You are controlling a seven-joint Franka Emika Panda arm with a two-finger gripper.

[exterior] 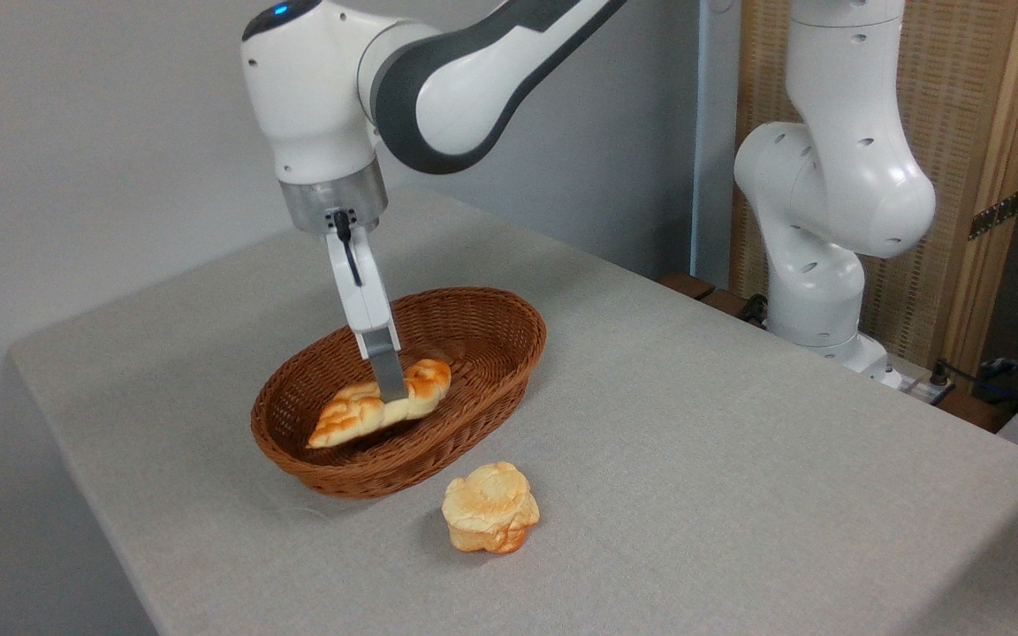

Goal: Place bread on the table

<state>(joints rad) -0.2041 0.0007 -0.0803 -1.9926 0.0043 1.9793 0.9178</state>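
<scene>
we see the tool [392, 382] at the bread's middle, the loaf inside the basket [474, 402]; a bun [490, 507] sits nearby on the surface [739, 442].

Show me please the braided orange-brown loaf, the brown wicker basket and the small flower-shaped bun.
braided orange-brown loaf [345, 420], fixed camera, on its left half.
brown wicker basket [474, 309], fixed camera, on the far rim.
small flower-shaped bun [490, 505], fixed camera, on its top.

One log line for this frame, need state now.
tool: at loaf, grip unclear | loaf: in basket | bun: on table | step: loaf not out
</scene>
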